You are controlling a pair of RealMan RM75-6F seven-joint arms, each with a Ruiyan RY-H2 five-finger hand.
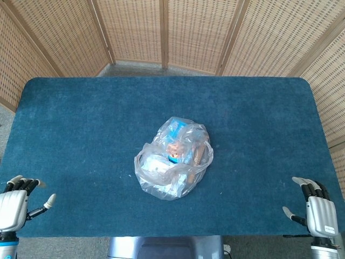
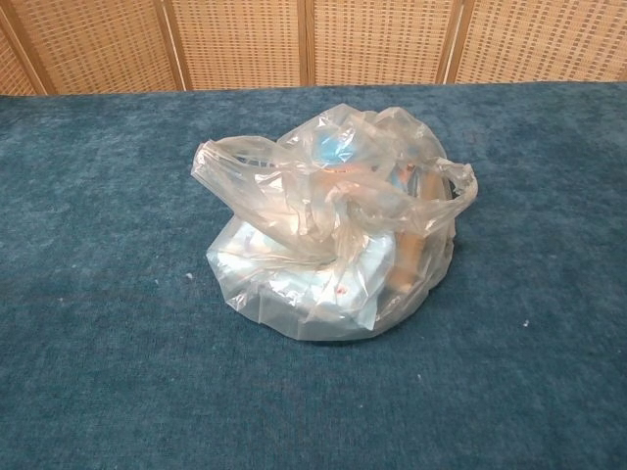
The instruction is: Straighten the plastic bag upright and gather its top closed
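Note:
A clear plastic bag point(image 1: 173, 158) lies slumped in the middle of the blue table, its top crumpled and loose; blue, white and orange-brown packets show through it. In the chest view the plastic bag point(image 2: 333, 235) fills the centre, with no hand near it. My left hand point(image 1: 15, 208) hovers at the near left corner of the table, fingers spread, holding nothing. At the near right corner my right hand point(image 1: 319, 212) is likewise spread and empty. Both hands are far from the bag.
The blue carpeted table point(image 1: 86, 124) has rounded far corners. Woven wicker screens point(image 1: 161, 29) stand behind and to both sides of it. A metal stand point(image 1: 161, 247) shows under the near edge.

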